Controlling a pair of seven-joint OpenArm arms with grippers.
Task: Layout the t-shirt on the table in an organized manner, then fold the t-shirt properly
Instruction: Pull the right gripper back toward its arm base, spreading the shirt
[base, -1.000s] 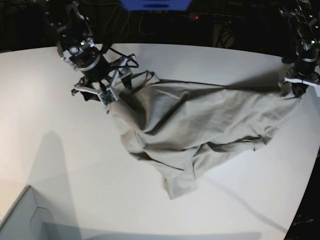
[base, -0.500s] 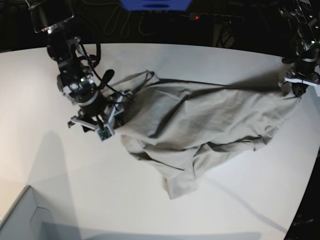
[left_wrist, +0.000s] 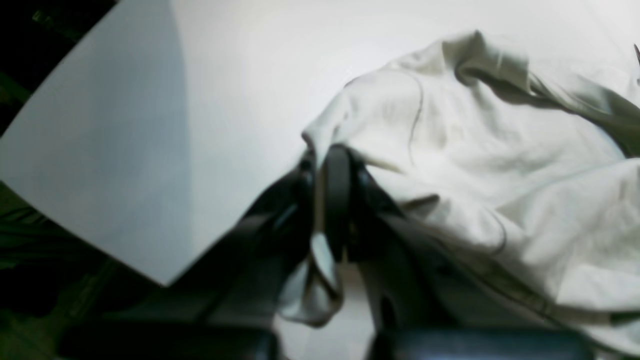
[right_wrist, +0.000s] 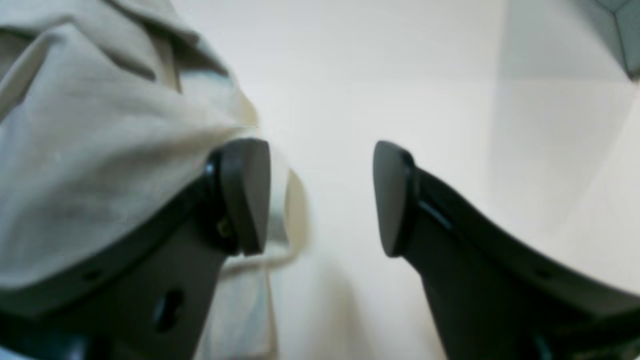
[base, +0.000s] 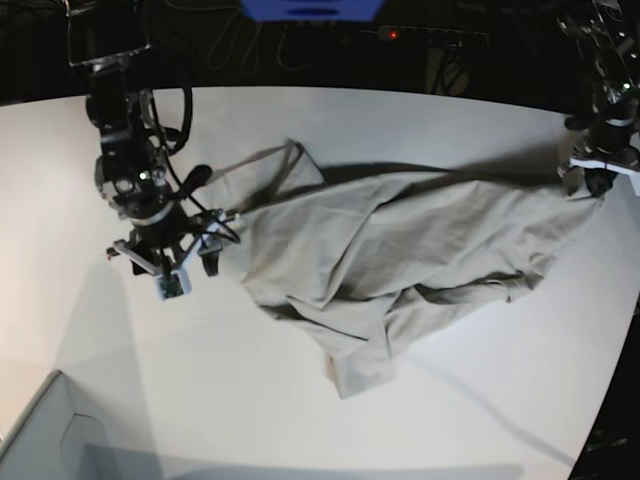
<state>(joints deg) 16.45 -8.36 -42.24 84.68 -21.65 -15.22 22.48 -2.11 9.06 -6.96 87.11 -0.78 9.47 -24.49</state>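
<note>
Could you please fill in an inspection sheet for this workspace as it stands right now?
Surface: white table, bare parts look clean.
Job's things: t-shirt crumpled and stretched across the table, not laid flat.
Clutter: grey box corner at the near edge.
Grippers: left gripper shut on a t-shirt edge; right gripper open beside the cloth, gripping nothing.
Cables: black cables loop along the right arm.
Surroundings: dark background beyond the table, blue object at the far edge.
</note>
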